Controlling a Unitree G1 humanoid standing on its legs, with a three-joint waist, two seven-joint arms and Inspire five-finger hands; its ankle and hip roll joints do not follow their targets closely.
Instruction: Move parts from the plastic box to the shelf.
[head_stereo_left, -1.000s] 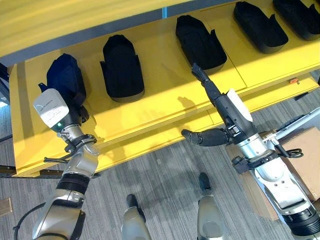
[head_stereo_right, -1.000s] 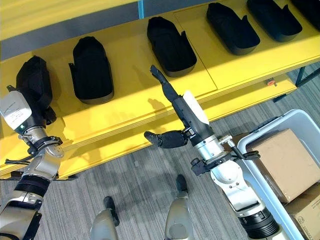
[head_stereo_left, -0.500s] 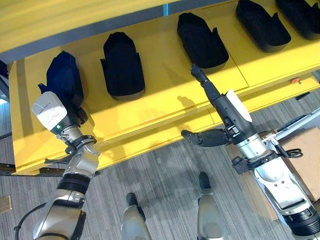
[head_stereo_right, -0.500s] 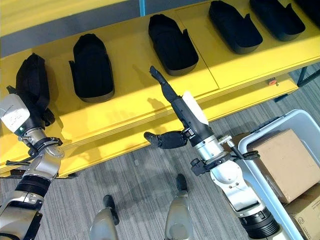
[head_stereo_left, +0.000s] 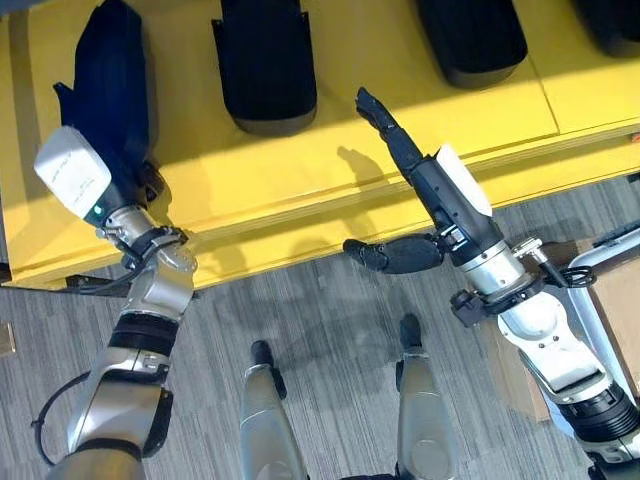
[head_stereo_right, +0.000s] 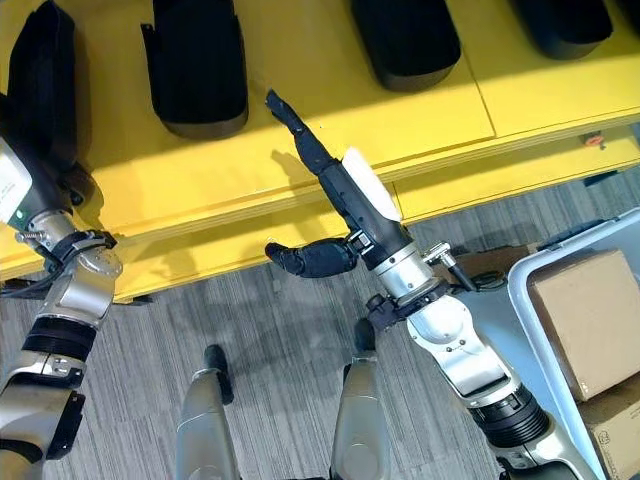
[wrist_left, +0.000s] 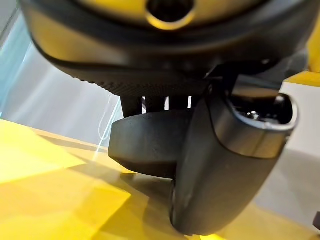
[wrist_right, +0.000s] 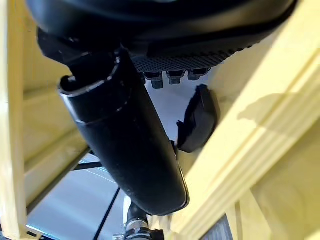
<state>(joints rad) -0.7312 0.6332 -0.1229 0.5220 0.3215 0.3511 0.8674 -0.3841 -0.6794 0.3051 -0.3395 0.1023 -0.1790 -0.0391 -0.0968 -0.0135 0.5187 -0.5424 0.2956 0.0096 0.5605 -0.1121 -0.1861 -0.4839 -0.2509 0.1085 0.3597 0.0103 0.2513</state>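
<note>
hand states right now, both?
Left hand: at the leftmost black part just above the yellow shelf; closed, holding it.
Right hand: open, fingers straight over the shelf, holding nothing.

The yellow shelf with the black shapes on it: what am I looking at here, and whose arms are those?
Those are a humanoid robot's two arms, seen from cameras in its head looking down. Two close-up pictures come from cameras on its wrists. The yellow shelf carries a row of black moulded parts. The left hand is at the leftmost part, which it holds just above the shelf. The right hand is stretched open over the shelf edge and holds nothing. At the right stands a plastic box with a cardboard box inside.
</note>
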